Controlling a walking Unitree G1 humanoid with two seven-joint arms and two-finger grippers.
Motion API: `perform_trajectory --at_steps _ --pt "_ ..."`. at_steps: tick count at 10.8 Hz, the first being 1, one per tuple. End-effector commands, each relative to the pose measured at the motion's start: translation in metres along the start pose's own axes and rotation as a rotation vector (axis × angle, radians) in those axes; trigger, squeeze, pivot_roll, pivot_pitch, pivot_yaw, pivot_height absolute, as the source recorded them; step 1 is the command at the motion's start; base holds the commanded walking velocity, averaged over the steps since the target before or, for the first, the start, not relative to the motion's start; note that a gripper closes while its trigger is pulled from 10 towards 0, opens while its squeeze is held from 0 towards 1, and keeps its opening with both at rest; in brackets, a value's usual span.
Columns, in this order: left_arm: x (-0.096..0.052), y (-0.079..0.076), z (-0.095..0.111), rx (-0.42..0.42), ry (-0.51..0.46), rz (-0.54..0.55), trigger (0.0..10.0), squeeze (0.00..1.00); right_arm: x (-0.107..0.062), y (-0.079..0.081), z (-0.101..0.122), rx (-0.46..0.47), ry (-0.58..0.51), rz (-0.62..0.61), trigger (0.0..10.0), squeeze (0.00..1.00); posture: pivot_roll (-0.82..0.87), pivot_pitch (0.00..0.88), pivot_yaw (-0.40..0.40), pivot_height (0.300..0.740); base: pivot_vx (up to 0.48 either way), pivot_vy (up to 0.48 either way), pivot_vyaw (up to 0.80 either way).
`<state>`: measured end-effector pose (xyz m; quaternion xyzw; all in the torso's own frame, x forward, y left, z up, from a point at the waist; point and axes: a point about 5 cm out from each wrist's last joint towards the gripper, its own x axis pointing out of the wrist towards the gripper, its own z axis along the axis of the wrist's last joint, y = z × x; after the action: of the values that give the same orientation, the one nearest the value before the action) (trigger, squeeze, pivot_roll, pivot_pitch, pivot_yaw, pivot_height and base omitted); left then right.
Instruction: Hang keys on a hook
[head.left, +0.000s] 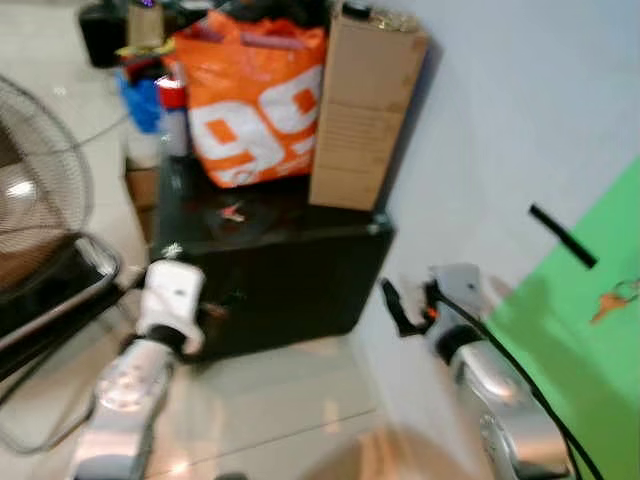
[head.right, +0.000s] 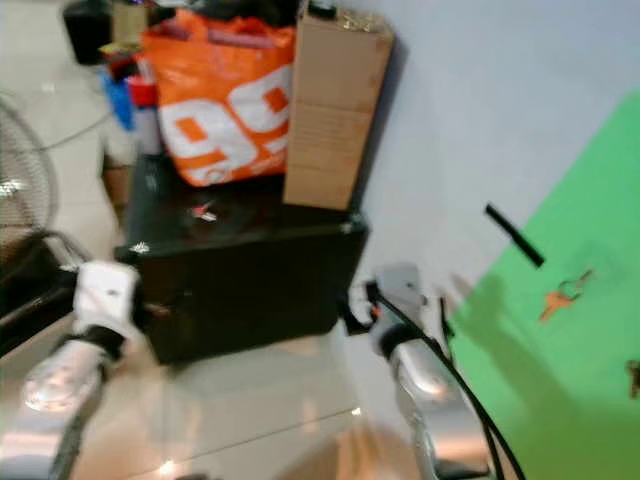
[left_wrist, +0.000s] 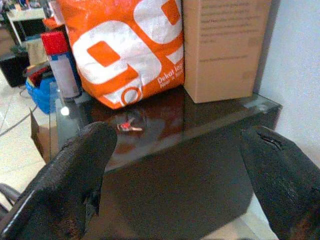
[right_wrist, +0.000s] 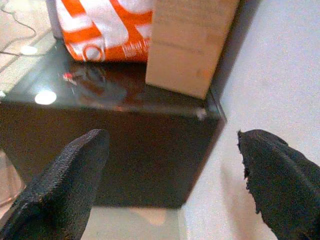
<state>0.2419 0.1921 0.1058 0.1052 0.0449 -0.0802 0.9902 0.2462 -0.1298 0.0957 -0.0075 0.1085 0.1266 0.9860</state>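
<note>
1. While both arms are hanging low over the pale tiled floor (head.left: 290, 400), a black glass-topped cabinet (head.left: 290, 270) is standing against the white wall (head.right: 470, 110).
2. Keys (left_wrist: 129, 127) with a red tag are lying on the glass, just in front of an orange bag (head.left: 258, 100) sitting beside a cardboard box (head.left: 362, 110).
3. Left gripper (left_wrist: 175, 170) and right gripper (right_wrist: 180, 175) are both hovering spread wide, grasping nothing, facing the cabinet.
4. Another orange key set (head.right: 563, 293) is hanging on a green panel (head.right: 560, 360).
</note>
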Motion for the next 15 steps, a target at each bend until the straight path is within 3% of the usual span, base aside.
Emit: perform_trajectory --at_steps 1,4,9,15 --pt "0.0001 -0.0077 0.0030 -0.014 -0.011 -0.017 10.0 0.00 -0.0021 -0.0094 -0.0018 -0.009 0.013 -0.019 10.0 1.00 0.03 0.000 -0.125 0.740 0.319 0.000 0.80" --pt "-0.0009 -0.0079 0.0026 -0.017 -0.009 -0.010 10.0 0.00 -0.0005 -0.0106 -0.0009 -0.019 0.011 -0.018 10.0 1.00 0.04 0.000 -0.134 0.740 0.321 0.000 0.57" --pt "0.0000 -0.0096 0.0033 0.012 -0.011 -0.033 10.0 0.00 0.0003 -0.0129 -0.0036 -0.009 0.036 -0.016 10.0 1.00 0.03 0.000 -0.137 0.740 0.325 0.000 0.00" --pt "0.0081 -0.0123 0.0055 0.026 -0.016 -0.106 10.0 0.00 -0.0075 -0.0148 -0.0071 -0.004 0.044 -0.053 10.0 1.00 -0.02 0.000 -0.042 0.740 0.326 0.000 0.00"
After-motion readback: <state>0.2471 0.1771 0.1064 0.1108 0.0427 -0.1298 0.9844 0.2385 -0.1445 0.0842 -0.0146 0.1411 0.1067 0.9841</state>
